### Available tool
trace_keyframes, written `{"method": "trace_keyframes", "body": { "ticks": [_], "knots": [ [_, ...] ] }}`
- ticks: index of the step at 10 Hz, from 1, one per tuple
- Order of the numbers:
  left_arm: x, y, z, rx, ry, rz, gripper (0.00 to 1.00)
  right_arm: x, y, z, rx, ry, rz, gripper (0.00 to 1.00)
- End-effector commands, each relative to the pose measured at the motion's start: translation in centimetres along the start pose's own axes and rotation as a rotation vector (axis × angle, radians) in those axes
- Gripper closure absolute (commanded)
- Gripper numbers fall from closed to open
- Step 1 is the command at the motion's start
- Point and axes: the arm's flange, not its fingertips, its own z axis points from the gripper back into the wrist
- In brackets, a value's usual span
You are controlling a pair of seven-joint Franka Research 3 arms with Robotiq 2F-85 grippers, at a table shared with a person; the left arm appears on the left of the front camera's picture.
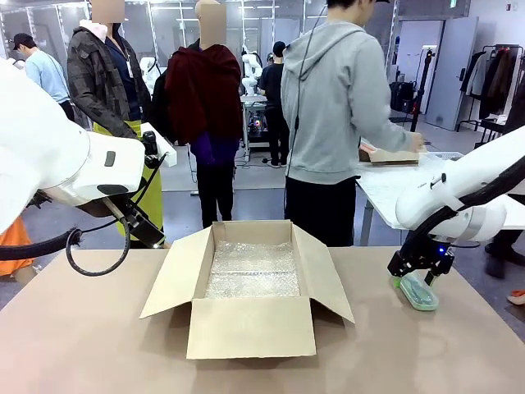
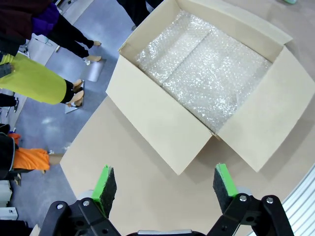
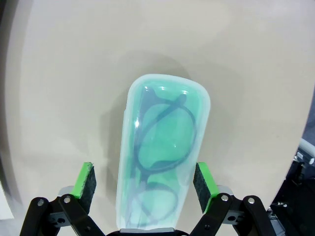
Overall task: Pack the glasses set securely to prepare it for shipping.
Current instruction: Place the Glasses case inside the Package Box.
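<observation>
The right gripper [image 3: 145, 173] is seen spread wide, with nothing clamped. Its green pads [image 3: 86, 179] are set on either side of the mint-green case [image 3: 165, 147], just beside its long edges. Dark-framed glasses [image 3: 162, 142] are seen through the case lid. The case is laid flat on the table [image 1: 82, 345], on the robot's right, well apart from the cardboard box [image 1: 250, 328], and is straddled from above by the gripper. The left gripper [image 2: 164, 183] is also spread wide and empty, held above bare table near one flap of the box. The box is open with its flaps folded out and its floor lined with bubble wrap [image 2: 206, 73]. A person [image 1: 340, 90] in a grey hoodie is seen at the far side, turned toward another table.
</observation>
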Motion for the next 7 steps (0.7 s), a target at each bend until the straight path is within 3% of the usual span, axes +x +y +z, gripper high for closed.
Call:
{"method": "trace_keyframes", "body": {
  "ticks": [1,3,4,5,6,7],
  "knots": [
    [-0.05,0.14,0.13,0.002,-0.002,-0.017,0.0,1.07,-0.03,-0.69,-0.025,0.022,-0.039,0.0],
    [-0.05,0.14,0.13,0.002,-0.002,-0.017,0.0,0.98,-0.06,-0.94,-0.028,0.035,-0.047,0.0],
    [-0.05,0.14,0.13,0.002,-0.002,-0.017,0.0,0.88,0.07,-0.81,-0.031,0.036,-0.042,0.2],
    [-0.05,0.14,0.13,0.002,-0.002,-0.017,0.0,0.82,0.12,-0.48,-0.034,0.037,-0.041,0.2],
    [-0.05,0.14,0.13,0.002,-0.002,-0.017,0.0,0.78,0.13,-0.26,-0.039,0.042,-0.04,0.4],
    [-0.05,0.14,0.13,0.002,-0.002,-0.017,0.0,0.81,0.06,-0.17,-0.039,0.045,-0.044,0.22]
  ]
}}
